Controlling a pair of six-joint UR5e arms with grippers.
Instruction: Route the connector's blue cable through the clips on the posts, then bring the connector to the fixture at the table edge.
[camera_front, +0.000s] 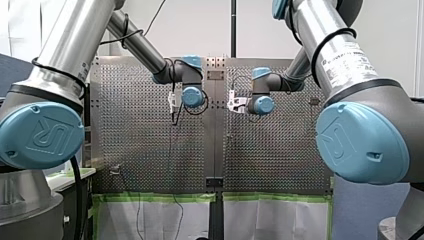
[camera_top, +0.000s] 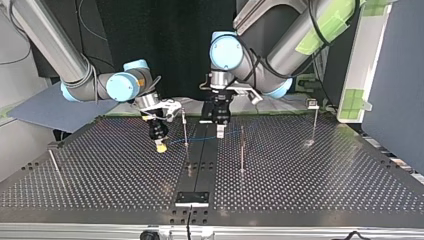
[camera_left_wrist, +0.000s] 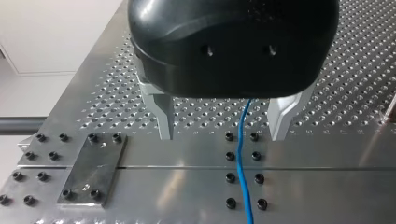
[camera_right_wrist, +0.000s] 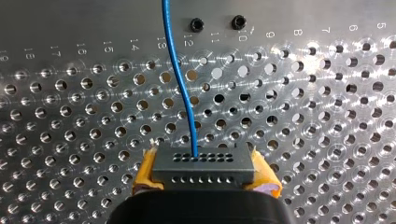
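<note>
The connector (camera_right_wrist: 203, 161) was clamped by my right gripper (camera_right_wrist: 205, 176); the blue cable (camera_right_wrist: 180, 74), ungripped within my left gripper (camera_left_wrist: 222, 134), spread wide, could be snagged on the post (camera_top: 185, 125) at mid-frame in the top view.

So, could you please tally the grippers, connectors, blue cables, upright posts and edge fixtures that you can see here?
Grippers: 2 (my left, my right)
Connector: 1
Blue cable: 1
Posts: 4
Fixture: 1
Total: 9

Left end effector (camera_left_wrist: 222, 135) pointing down, fingers spread; right end effector (camera_right_wrist: 204, 173) yellow pads clamped.
</note>
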